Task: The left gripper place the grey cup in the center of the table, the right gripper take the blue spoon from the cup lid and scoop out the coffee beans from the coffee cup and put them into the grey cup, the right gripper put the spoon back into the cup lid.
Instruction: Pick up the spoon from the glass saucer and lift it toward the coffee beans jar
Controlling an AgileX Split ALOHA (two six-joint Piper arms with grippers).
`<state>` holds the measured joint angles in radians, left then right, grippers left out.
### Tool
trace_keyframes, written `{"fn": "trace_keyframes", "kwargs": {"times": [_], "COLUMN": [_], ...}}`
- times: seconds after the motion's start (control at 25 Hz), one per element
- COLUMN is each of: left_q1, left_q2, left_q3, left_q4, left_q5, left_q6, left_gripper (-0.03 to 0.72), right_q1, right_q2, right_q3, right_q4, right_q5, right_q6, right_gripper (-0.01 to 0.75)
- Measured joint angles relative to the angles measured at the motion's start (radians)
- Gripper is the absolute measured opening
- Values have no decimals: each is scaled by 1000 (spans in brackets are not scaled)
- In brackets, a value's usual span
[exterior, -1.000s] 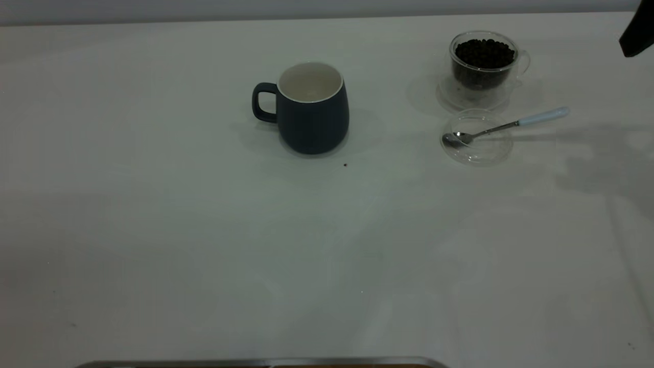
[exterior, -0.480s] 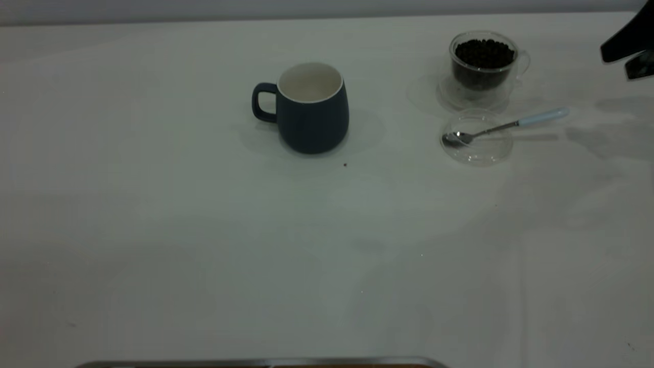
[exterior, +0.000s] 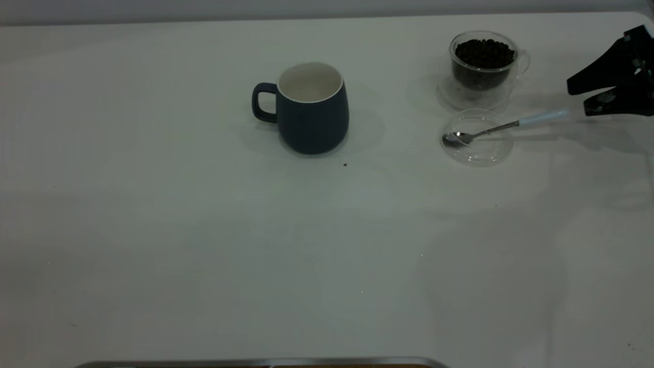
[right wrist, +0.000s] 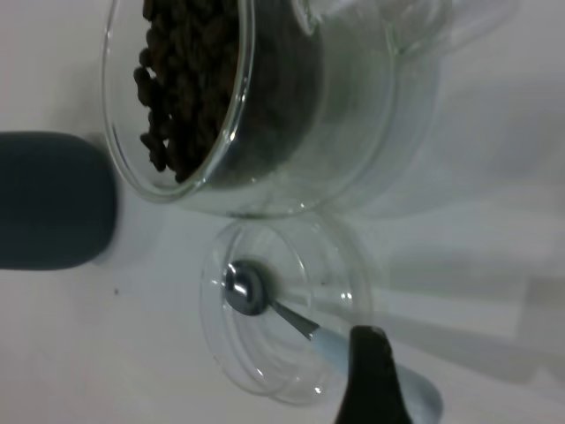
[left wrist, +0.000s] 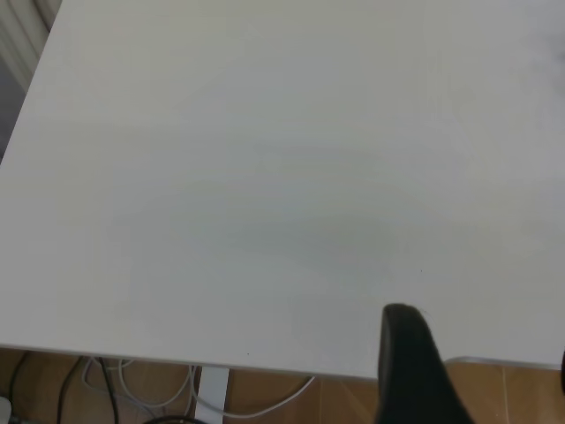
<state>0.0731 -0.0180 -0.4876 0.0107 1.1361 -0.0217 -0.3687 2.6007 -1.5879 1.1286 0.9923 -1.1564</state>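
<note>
The grey cup [exterior: 311,110] stands upright near the table's middle, handle to the left, and looks empty inside. The glass coffee cup [exterior: 484,61] full of beans stands at the far right. In front of it lies the clear cup lid [exterior: 476,138], with the blue-handled spoon [exterior: 542,117] resting bowl-down in it. My right gripper [exterior: 578,100] is open, just right of the spoon handle's end and not holding it. In the right wrist view one finger [right wrist: 371,380] hangs over the spoon handle [right wrist: 331,349]. My left gripper is out of the exterior view; its finger [left wrist: 406,371] hovers at the table edge.
A tiny dark speck [exterior: 345,165] lies just in front of the grey cup. A metal strip [exterior: 255,363] runs along the table's near edge. The grey cup [right wrist: 53,199] also shows in the right wrist view beside the coffee cup [right wrist: 229,97].
My right gripper has come down and to the left from the far right corner to the end of the spoon handle. The cups, lid and spoon have not moved.
</note>
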Motion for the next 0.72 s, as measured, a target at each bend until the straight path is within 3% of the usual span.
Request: {"fn": "trace_keyframes", "kwargs": {"times": [0.72], "left_q1": [0], "left_q2": [0], "left_q3": [0], "left_q4": [0], "left_q5": [0], "left_q6": [3], "left_gripper": [474], "right_q1": [26], "right_q2": [87], "right_q3": [-10], "right_q4": [111], "right_q5": [78], "right_q6": [-58], "right_gripper": [590]}}
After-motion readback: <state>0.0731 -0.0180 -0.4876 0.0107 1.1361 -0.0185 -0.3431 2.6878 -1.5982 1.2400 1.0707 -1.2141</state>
